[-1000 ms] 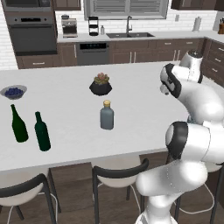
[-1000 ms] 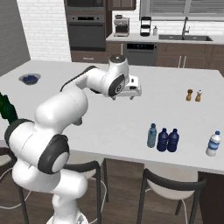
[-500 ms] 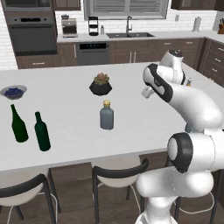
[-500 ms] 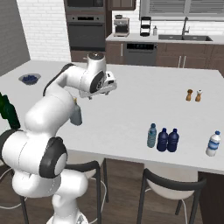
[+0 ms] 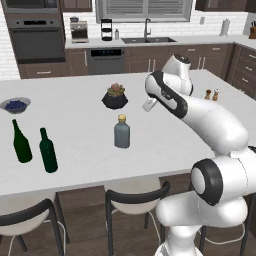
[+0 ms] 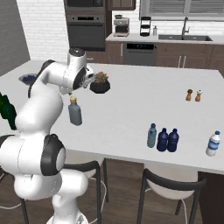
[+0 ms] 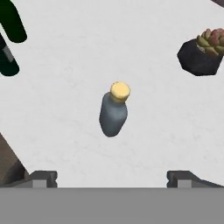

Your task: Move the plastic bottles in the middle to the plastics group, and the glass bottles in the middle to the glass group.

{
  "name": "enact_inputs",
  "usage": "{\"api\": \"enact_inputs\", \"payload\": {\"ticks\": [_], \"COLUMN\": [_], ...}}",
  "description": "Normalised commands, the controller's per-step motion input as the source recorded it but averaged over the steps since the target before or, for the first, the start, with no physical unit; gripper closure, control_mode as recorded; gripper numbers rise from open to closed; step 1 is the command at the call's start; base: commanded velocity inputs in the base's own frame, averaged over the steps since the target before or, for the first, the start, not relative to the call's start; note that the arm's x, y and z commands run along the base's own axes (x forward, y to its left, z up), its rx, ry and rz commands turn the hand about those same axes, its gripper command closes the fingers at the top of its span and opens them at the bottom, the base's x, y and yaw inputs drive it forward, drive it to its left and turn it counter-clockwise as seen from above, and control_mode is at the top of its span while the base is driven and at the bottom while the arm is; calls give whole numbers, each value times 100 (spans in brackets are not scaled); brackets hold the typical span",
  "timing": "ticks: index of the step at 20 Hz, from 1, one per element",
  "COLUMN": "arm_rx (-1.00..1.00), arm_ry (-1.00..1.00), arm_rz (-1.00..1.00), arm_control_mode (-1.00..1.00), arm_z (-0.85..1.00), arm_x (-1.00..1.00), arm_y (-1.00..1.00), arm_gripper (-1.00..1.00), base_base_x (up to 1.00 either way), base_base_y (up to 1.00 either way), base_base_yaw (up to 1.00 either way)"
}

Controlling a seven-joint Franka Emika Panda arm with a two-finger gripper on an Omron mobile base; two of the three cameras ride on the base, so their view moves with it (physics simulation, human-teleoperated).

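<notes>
- The hand (image 5: 149, 104) hovers above the white desk (image 5: 75, 130), up past the grey tan-capped bottle (image 5: 121, 132) and beside the dark planter (image 5: 115, 97). It holds nothing. In the hand view the two tips sit wide apart at the bottom edge, so the hand is released.
- The grey tan-capped bottle stands upright and alone in the middle of the desk, well apart from both groups. In the hand view it sits near centre, cap (image 7: 120, 91) toward 12 o'clock, between the lines of the two tips. My judgement: the hand is placed so as to descend on this bottle.
- The glass group (image 5: 35, 146), two dark green bottles, stands near the front edge of the desk, at about 9 o'clock from the grey bottle in the left base view. This is the judged destination.
- The plastics group (image 6: 162, 138), three small blue bottles touching or nearly so, stands near the front edge in the right base view. A blue-capped bottle (image 6: 213, 143) stands apart at 3 o'clock from it.
- The salt and pepper shakers (image 6: 194, 95) stand farther back and are no part of the task.
- No brand or writing is legible; the blue-capped bottle's blue band is too small to read.
</notes>
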Motion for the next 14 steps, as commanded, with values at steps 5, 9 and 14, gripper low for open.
{"api": "enact_inputs", "payload": {"ticks": [5,9,14], "arm_rx": [-3,-1,-5], "arm_ry": [4,3,21], "arm_rz": [4,-2,-12], "arm_control_mode": [-100,-100,-100], "arm_z": [4,0,-13], "arm_x": [26,19,57], "arm_y": [58,36,23], "arm_gripper": [-100,-100,-100], "base_base_x": [0,0,0], "base_base_y": [0,0,0], "base_base_yaw": [0,0,0]}}
